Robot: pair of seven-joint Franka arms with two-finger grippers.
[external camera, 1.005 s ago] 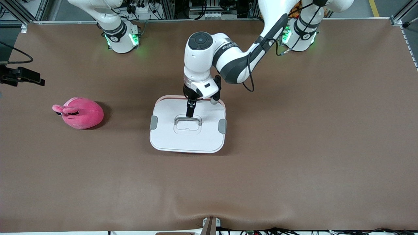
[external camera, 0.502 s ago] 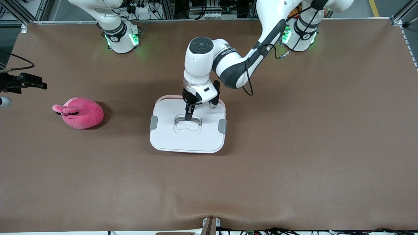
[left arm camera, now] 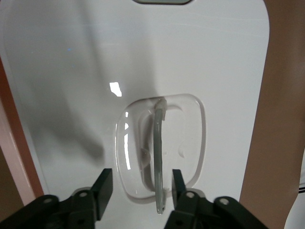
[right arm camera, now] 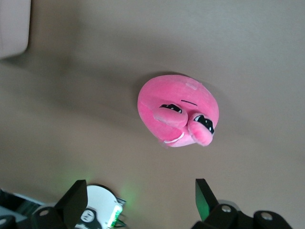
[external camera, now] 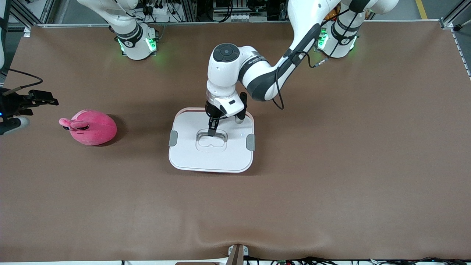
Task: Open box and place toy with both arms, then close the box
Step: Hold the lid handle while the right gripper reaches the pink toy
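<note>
The box stands mid-table, its white lid on and both grey side clips down. My left gripper is low over the lid's recessed handle. In the left wrist view the gripper is open, and the clear-grey handle stands up between its fingers, close to one of them. The pink plush toy lies toward the right arm's end of the table. My right gripper hovers open beside it. In the right wrist view the toy lies beneath the open gripper.
The brown table carries only the box and the toy. Both green-lit arm bases stand along its edge farthest from the front camera. The right arm's base also shows in the right wrist view.
My left gripper has lowered until its fingers straddle the lid handle. My right gripper has moved closer to the toy.
</note>
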